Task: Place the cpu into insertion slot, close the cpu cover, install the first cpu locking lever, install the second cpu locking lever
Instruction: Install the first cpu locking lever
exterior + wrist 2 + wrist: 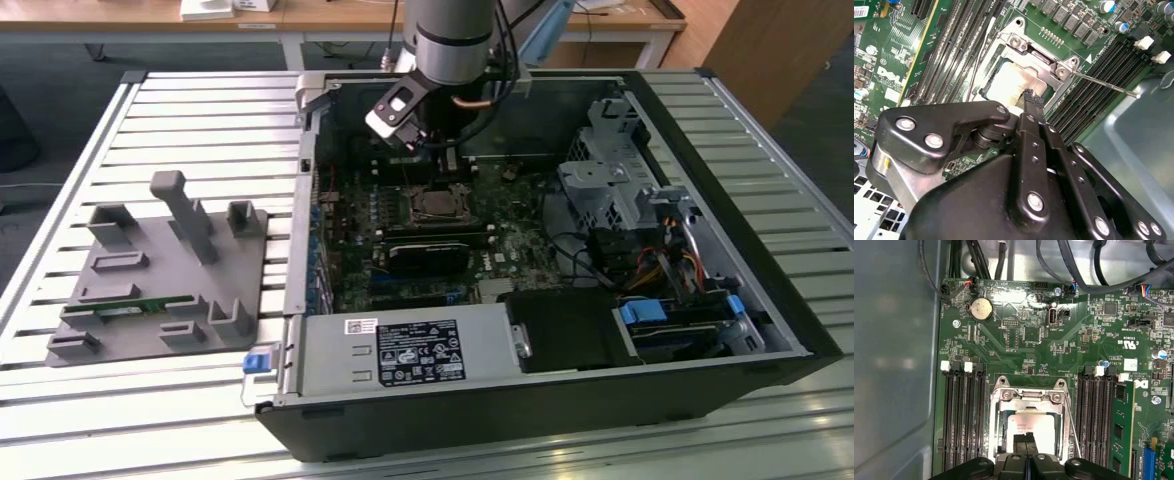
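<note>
The cpu (1031,424), a small square chip with a silvery top, lies in the socket on the green motherboard (1004,340). The cpu cover (1026,396), a thin metal frame, lies flat around it with the chip showing through its open centre. My gripper (1025,444) is shut with nothing between its fingers. Its tips sit directly over the cpu (1001,85), at the edge away from the cover's (1041,57) hinge. A thin lever rod (1104,82) sticks out from the socket corner, and it runs along the socket's side as the lever (1072,427). The exterior view has the gripper (445,158) just above the socket (434,207).
Memory slots (961,415) flank the socket, and a green module (1119,435) stands in one. Black cables (1079,270) cross the case wall. In the case are a black card (434,250), a power supply (400,352) and a drive cage (607,180). A grey fixture (154,270) stands on the exterior view's left.
</note>
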`<state>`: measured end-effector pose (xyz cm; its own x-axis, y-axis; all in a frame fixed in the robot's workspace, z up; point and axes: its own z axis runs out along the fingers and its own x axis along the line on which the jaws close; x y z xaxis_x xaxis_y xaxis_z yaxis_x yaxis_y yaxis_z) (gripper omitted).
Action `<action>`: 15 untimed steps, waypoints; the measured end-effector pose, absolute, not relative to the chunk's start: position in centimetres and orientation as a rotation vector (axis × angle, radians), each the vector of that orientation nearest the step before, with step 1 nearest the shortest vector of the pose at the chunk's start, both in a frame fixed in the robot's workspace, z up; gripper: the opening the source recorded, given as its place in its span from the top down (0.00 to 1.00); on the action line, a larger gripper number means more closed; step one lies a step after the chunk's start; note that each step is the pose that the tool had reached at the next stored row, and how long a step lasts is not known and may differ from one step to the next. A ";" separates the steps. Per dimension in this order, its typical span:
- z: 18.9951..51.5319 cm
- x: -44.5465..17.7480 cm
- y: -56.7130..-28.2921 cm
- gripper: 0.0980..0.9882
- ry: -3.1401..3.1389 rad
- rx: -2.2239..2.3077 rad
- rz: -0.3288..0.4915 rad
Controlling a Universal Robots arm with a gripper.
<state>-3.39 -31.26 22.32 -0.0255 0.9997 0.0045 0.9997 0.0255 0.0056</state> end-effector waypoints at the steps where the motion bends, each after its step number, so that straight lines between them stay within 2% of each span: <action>1: 22.3 -3.4 -31.3 0.99 2.249 2.192 0.011; 15: 24.1 -3.4 -31.3 0.99 2.248 2.192 0.009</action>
